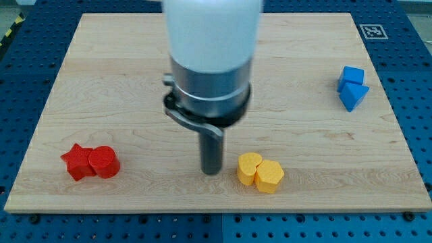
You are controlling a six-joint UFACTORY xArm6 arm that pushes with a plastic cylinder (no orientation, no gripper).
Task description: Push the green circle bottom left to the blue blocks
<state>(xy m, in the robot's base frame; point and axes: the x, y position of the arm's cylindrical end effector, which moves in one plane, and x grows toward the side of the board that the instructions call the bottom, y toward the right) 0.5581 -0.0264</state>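
— Where's my tip [212, 172] right now?

— Low on the tabletop [135, 54], near the middle, just to the view's left of the two yellow blocks [260, 172], close but apart from them.

— And the claw, wide or narrow?

— There is no claw here, only the rod, so it holds nothing.

— The green circle?

— I can't see it anywhere; possibly the arm's big body hides it, though I cannot tell.

— The blue blocks?

— Two of them [352, 87], touching, at the view's right edge, upper half. One looks like a cube, the other more wedge-shaped.

— Anything else?

— A red star [77, 162] and a red cylinder [104, 162], touching, at the view's bottom left.
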